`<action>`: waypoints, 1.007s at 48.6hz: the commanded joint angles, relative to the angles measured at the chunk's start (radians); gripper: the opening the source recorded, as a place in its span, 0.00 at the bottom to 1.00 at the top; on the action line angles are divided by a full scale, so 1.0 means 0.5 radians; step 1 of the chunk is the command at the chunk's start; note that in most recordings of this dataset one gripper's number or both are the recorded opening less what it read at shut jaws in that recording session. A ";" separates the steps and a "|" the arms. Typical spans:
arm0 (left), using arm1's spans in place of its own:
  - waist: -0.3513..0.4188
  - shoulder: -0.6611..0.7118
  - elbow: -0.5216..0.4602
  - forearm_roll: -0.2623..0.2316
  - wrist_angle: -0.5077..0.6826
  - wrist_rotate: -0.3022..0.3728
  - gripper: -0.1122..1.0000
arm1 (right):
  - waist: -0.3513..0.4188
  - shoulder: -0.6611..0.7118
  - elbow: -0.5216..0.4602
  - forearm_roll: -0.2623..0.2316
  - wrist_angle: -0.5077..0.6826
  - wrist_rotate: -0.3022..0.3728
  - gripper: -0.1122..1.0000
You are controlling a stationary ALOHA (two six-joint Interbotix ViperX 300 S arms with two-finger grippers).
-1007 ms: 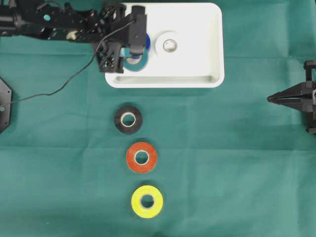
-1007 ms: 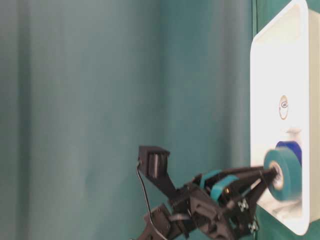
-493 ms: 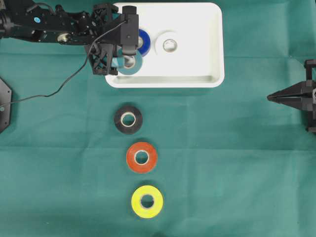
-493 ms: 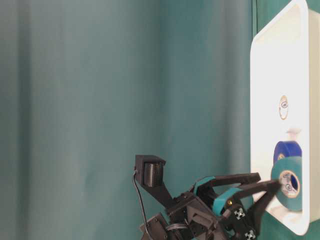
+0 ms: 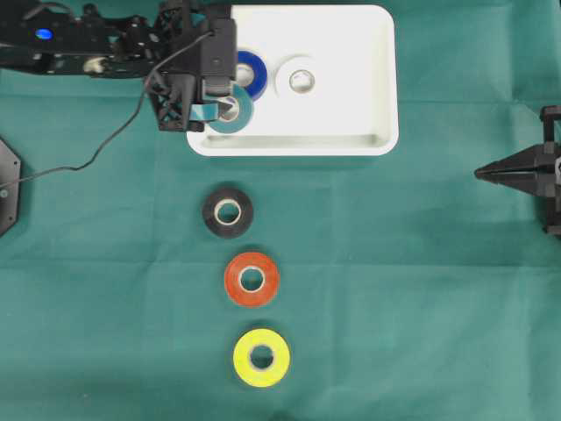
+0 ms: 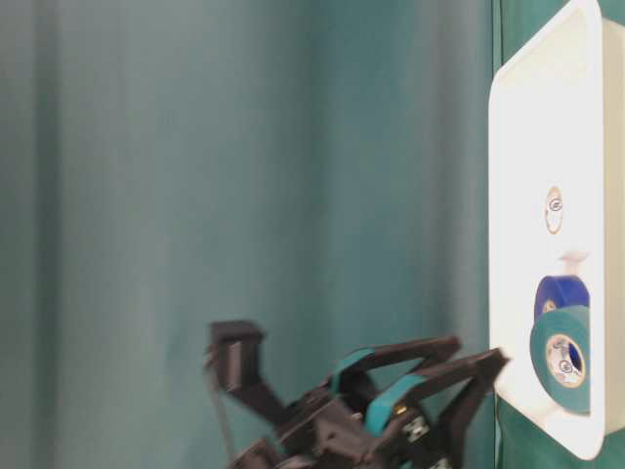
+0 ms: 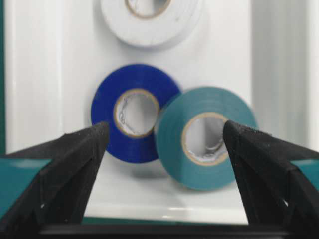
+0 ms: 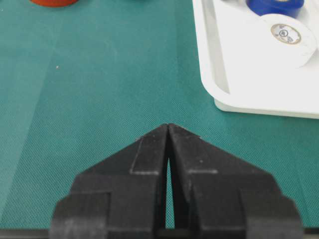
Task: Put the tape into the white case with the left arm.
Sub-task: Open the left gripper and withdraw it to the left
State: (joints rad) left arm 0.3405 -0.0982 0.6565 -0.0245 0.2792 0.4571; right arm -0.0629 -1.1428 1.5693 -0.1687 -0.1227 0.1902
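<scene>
Teal tape roll (image 7: 204,138) lies in the white case (image 5: 351,96), near its left edge, tilted against the blue roll (image 7: 132,112). The left gripper (image 7: 159,149) stands wide apart just above the case, holding nothing. If a finger catches the rim, the case may shift. The right gripper (image 8: 168,144) is together, well apart.

The black left arm (image 5: 96,42) is built of open lattice-like plastic frames, and a thin black cable (image 5: 96,160) is looped from it. A glowing blue dot (image 5: 43,34) is shown on its upper body. Teal tape patches (image 6: 376,405) are borne on its pointed black fingers (image 7: 65,174). The plain all-black right gripper (image 8: 168,130) is formed of two wedge-shaped fingers.
</scene>
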 commanded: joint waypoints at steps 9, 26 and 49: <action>-0.107 -0.383 0.110 -0.003 0.083 -0.006 0.97 | -0.003 0.012 -0.025 0.000 -0.021 0.000 0.02; -0.193 -0.788 0.414 -0.006 0.178 -0.120 0.96 | -0.003 0.009 -0.021 -0.003 -0.021 0.000 0.02; -0.371 -1.098 0.669 -0.006 0.166 -0.190 0.96 | -0.006 0.009 -0.021 -0.003 -0.021 0.000 0.02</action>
State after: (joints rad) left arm 0.1718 -0.6228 0.9910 -0.0261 0.3697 0.3666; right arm -0.0629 -1.1443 1.5693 -0.1672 -0.1227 0.1902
